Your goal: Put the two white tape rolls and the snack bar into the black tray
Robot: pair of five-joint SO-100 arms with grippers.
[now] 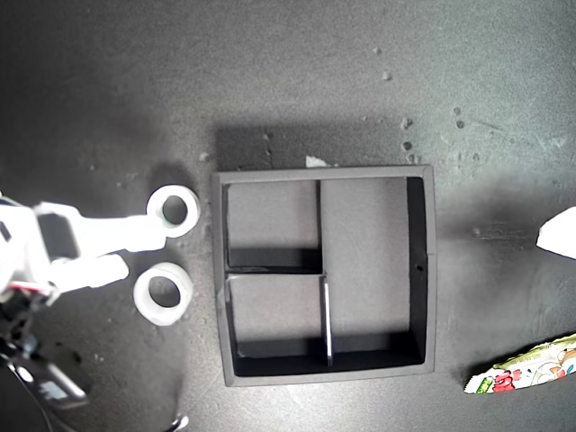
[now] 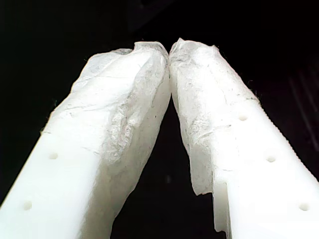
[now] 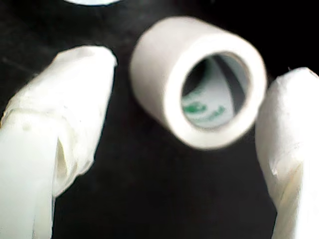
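Two white tape rolls lie flat to the exterior view's left of the black tray (image 1: pixel 429 297). The upper roll (image 1: pixel 175 209) has a greenish inner rim; the lower roll (image 1: pixel 164 293) sits just below it. My second gripper (image 1: pixel 146 250) is open, and one finger overlaps the upper roll's edge. In the second wrist view that roll (image 3: pixel 199 82), with green print inside, lies between the open second gripper (image 3: pixel 197 64) fingers, close to one finger (image 3: pixel 291 149). The snack bar (image 1: pixel 526 367) lies at the exterior view's lower right. My first gripper (image 2: pixel 169 50) is shut on nothing. All tray compartments are bare.
A white arm tip (image 1: pixel 560 236) pokes in at the exterior view's right edge, above the snack bar. Dark cables and a black part (image 1: pixel 49 373) sit at that view's lower left. Small pale specks (image 1: pixel 407 121) dot the black table behind the tray.
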